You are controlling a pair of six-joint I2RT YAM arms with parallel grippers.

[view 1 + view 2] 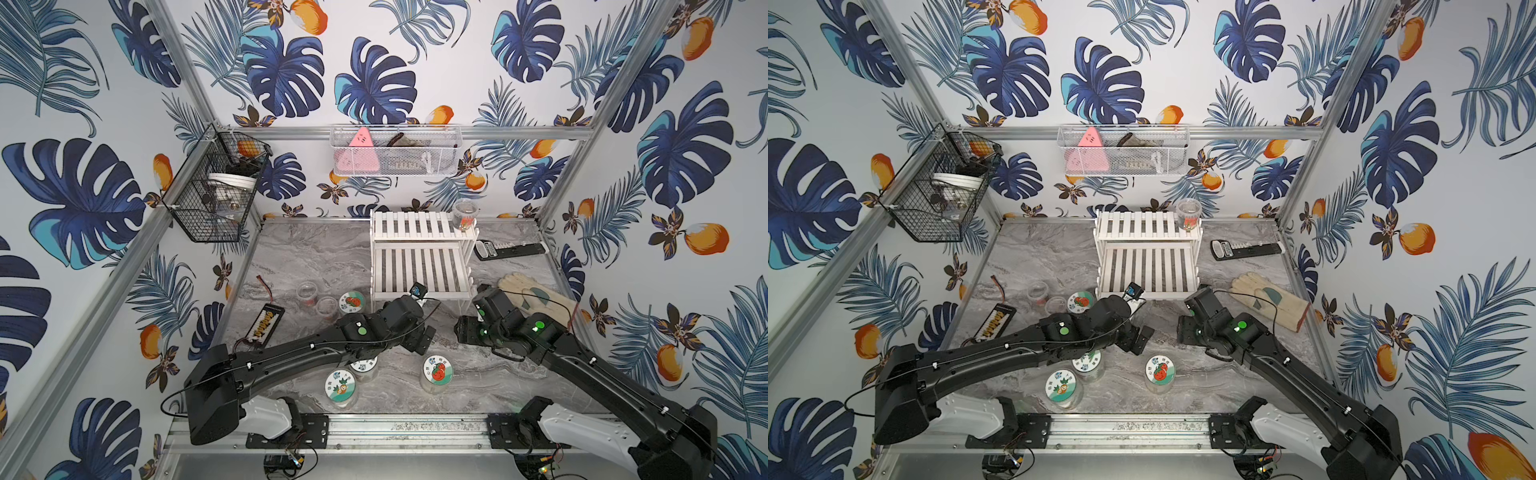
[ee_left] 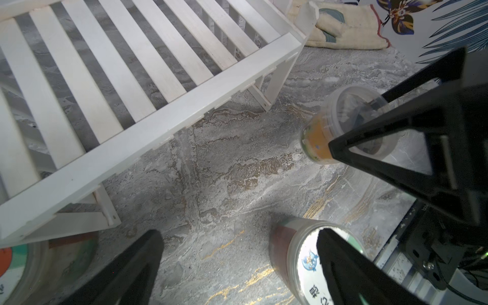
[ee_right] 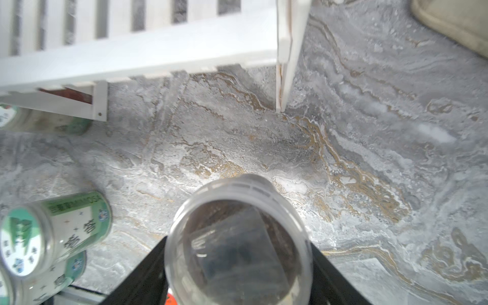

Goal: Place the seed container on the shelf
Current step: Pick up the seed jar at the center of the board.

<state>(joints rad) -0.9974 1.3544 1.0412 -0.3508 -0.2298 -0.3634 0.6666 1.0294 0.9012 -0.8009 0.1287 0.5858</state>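
My left arm (image 1: pixel 291 353) stretches forward, wrist bent; my left pincer (image 2: pixel 239 235) hangs wide open, nothing between its fingers. My right arm (image 1: pixel 602 374) reaches in likewise; my right pincer (image 3: pixel 239 245), just opposite the left one, grips the seed container (image 3: pixel 232 192) between both fingers.

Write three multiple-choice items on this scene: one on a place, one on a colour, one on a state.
1. The clear plastic jar on the white slatted two-tier shelf stands on: A the lower tier; B the upper tier; C the tabletop beneath.
2. The triangular object in the white mesh wall basket is: A green; B yellow; C pink.
3. The right end effector is: A shut on a clear plastic seed container; B wide open and empty; C shut on nothing.
Key: B, both top views show it on the top board; C, pink shows through the mesh; A, the right wrist view shows the container clamped.
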